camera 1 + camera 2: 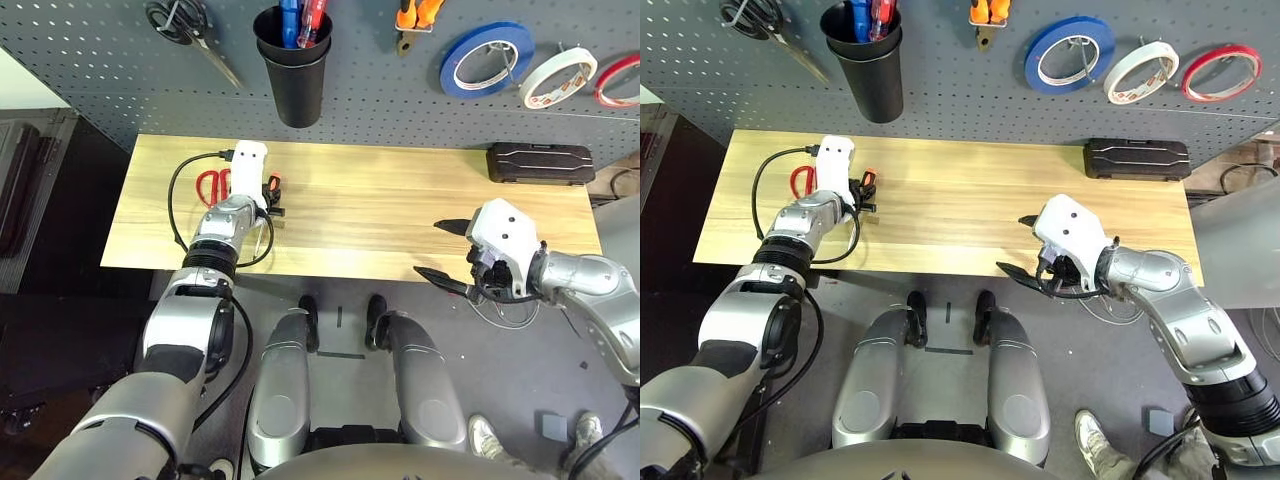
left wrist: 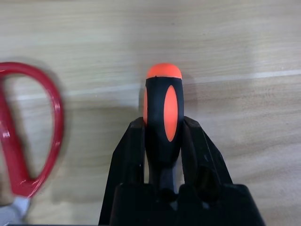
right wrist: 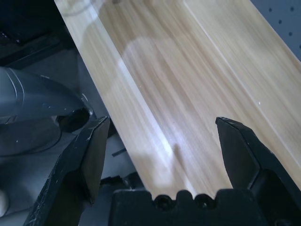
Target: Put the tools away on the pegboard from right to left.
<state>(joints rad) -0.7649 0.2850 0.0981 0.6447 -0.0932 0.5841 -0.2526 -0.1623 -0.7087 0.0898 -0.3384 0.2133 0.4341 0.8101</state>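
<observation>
Left fingers clamp the screwdriver on the tabletop

The left gripper [image 2: 162, 155] grasps the screwdriver [image 2: 163, 113] by its black-and-orange handle, just beside the red-handled scissors [image 2: 28, 141] lying on the tabletop [image 1: 400, 215]. The right gripper [image 3: 164, 141] hovers near the tabletop's front edge, fingers spread wide and holding nothing, well below the pegboard [image 1: 400, 90].

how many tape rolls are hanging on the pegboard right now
3, all in a row at the pegboard's upper right: the blue tape roll, then the cream-white tape roll, then the red tape roll furthest right. None seem hidden.
</observation>
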